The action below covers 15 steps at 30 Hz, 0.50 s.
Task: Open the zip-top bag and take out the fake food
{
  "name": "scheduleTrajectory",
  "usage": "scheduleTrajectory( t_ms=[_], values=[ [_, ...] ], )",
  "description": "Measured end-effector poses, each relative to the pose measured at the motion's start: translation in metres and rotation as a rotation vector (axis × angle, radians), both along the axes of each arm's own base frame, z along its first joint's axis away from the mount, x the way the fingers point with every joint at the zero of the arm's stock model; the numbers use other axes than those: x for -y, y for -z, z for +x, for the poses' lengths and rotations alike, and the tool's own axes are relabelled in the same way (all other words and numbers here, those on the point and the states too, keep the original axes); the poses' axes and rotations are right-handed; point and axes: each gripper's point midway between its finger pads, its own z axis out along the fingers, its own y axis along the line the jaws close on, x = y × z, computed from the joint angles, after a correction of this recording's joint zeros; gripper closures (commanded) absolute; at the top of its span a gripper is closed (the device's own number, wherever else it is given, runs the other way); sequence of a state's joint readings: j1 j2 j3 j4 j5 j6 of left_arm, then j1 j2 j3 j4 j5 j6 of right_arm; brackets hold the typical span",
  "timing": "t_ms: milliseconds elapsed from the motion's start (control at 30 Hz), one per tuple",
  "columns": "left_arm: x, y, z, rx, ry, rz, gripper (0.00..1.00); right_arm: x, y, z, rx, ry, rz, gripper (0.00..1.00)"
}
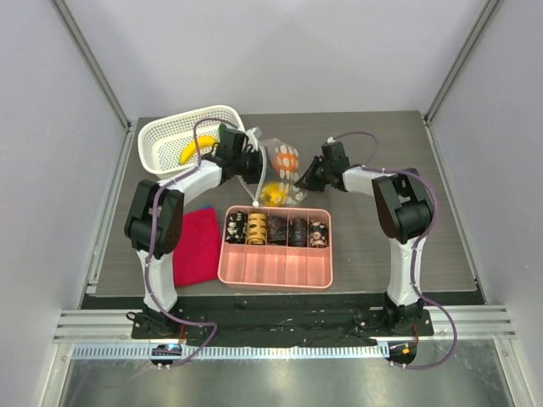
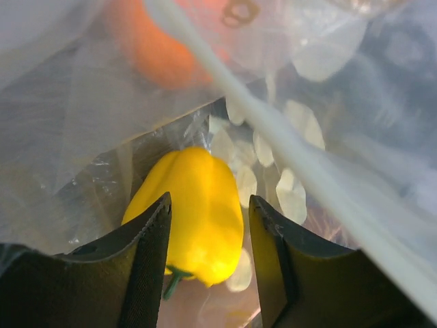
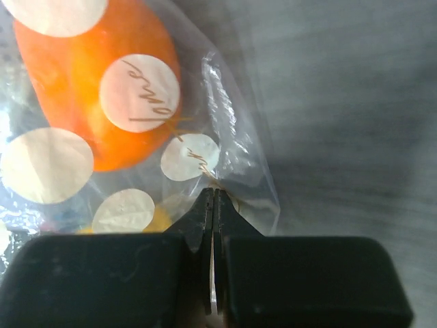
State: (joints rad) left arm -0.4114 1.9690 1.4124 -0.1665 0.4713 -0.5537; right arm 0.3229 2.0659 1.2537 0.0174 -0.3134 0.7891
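Observation:
The clear zip-top bag (image 1: 287,174) with cream spots lies between my two grippers at mid-table. My left gripper (image 2: 209,198) is inside the bag's mouth and open. Its jaws stand on either side of a yellow pepper-shaped fake food (image 2: 198,205), with a gap on the right side. An orange piece (image 2: 157,48) lies further in, and the white zip strip (image 2: 273,130) runs past on the right. My right gripper (image 3: 214,193) is shut on the bag's (image 3: 239,157) thin edge, next to the orange piece (image 3: 89,96). A yellow banana (image 1: 193,151) lies in the white basket (image 1: 165,131).
A pink tray (image 1: 276,264) holding dark patterned cylinders (image 1: 276,229) stands just in front of the bag. A red cloth (image 1: 197,242) lies to its left by the left arm. The basket sits at the back left, touching the left wrist.

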Motion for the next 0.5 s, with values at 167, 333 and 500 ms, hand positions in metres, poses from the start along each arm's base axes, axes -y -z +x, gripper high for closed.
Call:
scheduleTrajectory(
  t_ms=[167,333,500],
  values=[
    [0.005,0.003,0.008,-0.002,0.020,0.006,0.46,0.008,-0.003,0.035,0.047,0.056,-0.025,0.99],
    [0.015,0.012,0.025,-0.003,0.045,0.001,0.39,0.024,-0.004,0.077,0.087,0.106,-0.069,0.99],
    [0.018,0.019,0.023,-0.025,0.072,-0.001,0.30,0.034,-0.016,0.106,0.110,0.096,-0.130,0.99]
  ],
)
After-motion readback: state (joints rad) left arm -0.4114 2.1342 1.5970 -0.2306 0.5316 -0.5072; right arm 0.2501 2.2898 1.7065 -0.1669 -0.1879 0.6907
